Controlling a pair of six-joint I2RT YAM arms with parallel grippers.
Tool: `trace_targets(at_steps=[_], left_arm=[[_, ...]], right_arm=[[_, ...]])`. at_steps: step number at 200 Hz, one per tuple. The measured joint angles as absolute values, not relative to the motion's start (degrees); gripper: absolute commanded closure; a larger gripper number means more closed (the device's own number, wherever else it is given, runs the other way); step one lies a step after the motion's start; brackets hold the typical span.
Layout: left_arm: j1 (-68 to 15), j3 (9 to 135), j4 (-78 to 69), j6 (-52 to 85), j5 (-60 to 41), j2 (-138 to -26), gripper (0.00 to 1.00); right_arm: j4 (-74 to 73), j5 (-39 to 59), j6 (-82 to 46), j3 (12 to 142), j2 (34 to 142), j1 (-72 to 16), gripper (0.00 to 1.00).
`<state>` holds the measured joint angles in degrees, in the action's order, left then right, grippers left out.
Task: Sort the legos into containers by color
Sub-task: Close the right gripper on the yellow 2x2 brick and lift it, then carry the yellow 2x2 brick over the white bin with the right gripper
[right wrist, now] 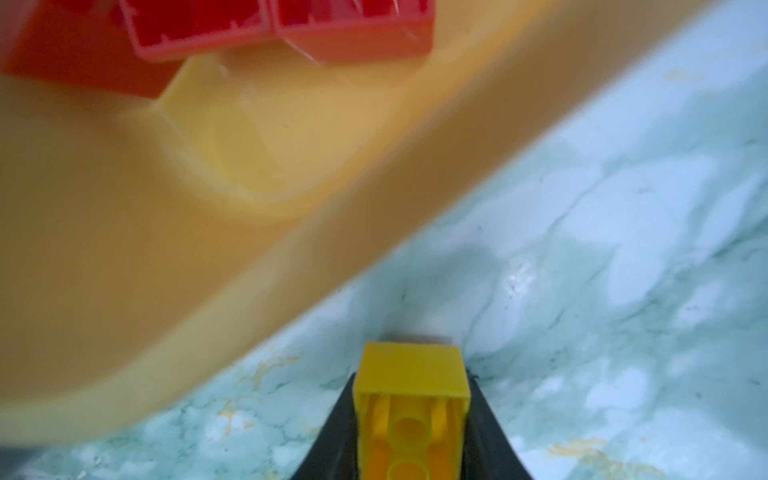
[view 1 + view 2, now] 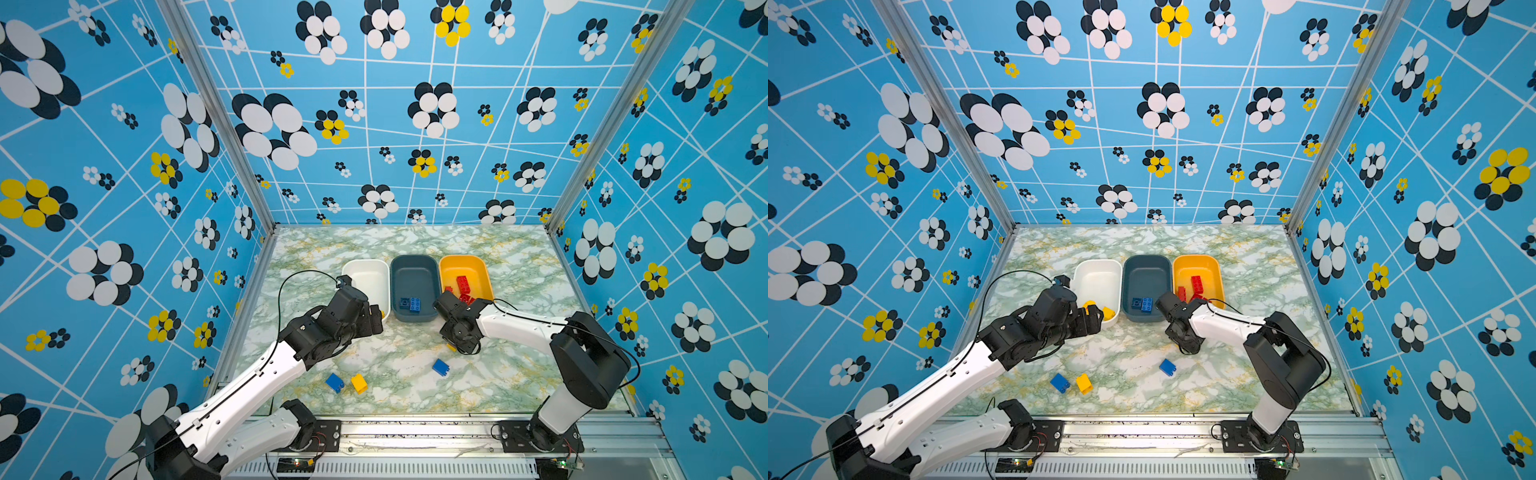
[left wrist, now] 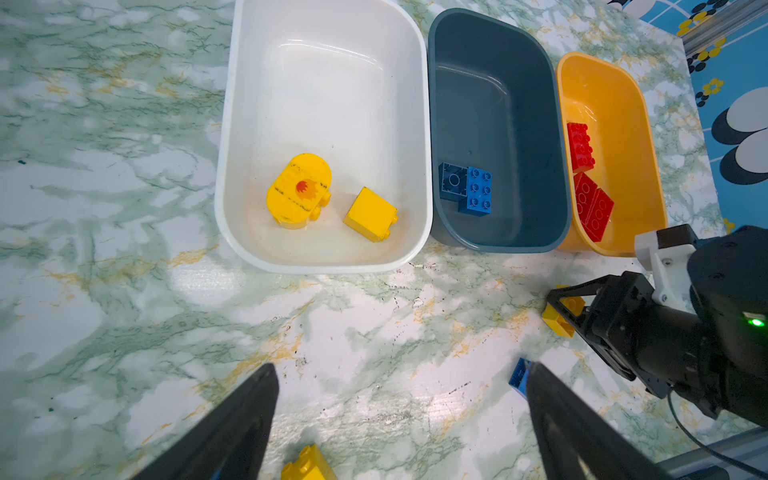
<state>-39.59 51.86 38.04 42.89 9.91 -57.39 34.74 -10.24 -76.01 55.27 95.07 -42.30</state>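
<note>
- Nearest of all, well in front of the dark slate blue-grey plastic tub [image 2: 413,258] and off to its left, a small blue studded plastic brick [image 2: 335,382] and a small yellow near-cube plastic brick [image 2: 359,383] are lying just beside each other on the green-veined marble tabletop [image 2: 395,399]. The left wrist view's edge is cutting off most of that yellow one.
- A second loose blue brick [image 2: 441,367] is lying alone in front of the slate tub, slightly to its right. In the left wrist view only a sliver of it is showing behind a finger.
- Just in front of the slate tub's right corner, the right gripper [image 1: 413,378] is clamping a gripped yellow brick [image 1: 411,415], with a dark finger pressing on each side. From above, the wrist is hiding nearly all of it.
- Before the white tub, the left gripper [image 3: 401,370] is hanging with its fingers spread wide and nothing between them.
- Three tubs are standing in a row: a white plastic tub [image 3: 324,83] left of the slate one and a yellow-orange plastic tub [image 3: 602,91] right of it.
- The white tub is holding two yellow pieces: a rounded yellow block with a flame mark [image 3: 301,191] and a yellow cube brick [image 3: 370,214].
- The slate tub is holding two touching blue pieces, a dark blue brick [image 3: 453,180] and a brighter blue brick [image 3: 478,191].
- The yellow-orange tub is holding red bricks [image 3: 579,145], at least two. The right arm is covering some of them from above, so the exact count is hard to tell.
</note>
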Motion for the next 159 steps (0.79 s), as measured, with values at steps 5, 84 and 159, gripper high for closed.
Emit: trace_targets(at_steps=[5, 84, 159], left_arm=[[-39.59, 51.62, 38.22, 42.94, 10.0, -57.14, 0.05], [-39.42, 44.99, 41.52, 46.87, 11.6, -50.35, 0.05], [-39.38, 40.6, 46.22, 50.61, 13.39, -45.34, 0.04]], right_arm=[[35.07, -10.33, -75.75, 55.27, 94.56, -42.54, 0.73], [41.82, -10.63, -67.64, 64.64, 88.05, -49.06, 0.74], [41.06, -6.59, -54.22, 88.53, 104.01, -50.85, 0.73]])
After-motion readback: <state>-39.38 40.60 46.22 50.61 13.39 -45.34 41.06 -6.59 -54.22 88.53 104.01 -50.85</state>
